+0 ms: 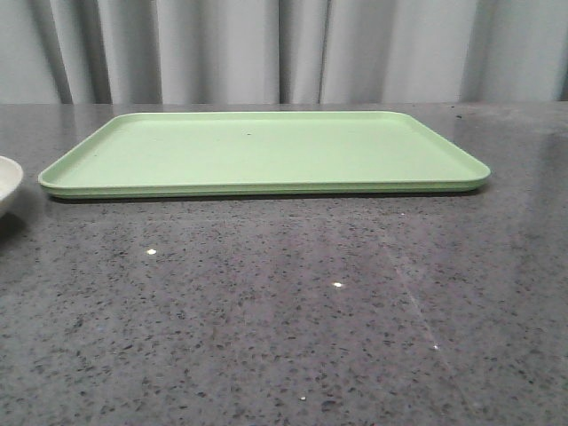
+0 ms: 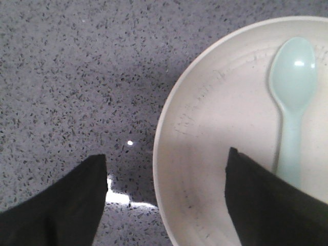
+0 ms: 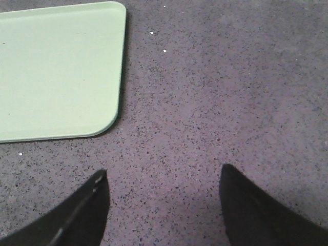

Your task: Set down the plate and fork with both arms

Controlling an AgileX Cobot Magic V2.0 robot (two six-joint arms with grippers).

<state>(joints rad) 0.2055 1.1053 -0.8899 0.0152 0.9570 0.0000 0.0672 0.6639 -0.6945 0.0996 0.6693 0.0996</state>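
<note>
The cream-white plate lies on the speckled grey table, and only a sliver of its rim shows at the left edge of the front view. My left gripper is open above the plate's rim, one finger over the table and the other over the dish. My right gripper is open over bare table, nothing between its fingers. The fork is out of view. Neither gripper shows in the front view.
A pale blue spoon lies inside the plate. A flat light-green tray sits across the middle of the table towards the back; its corner lies near my right gripper. Grey curtains hang behind the table.
</note>
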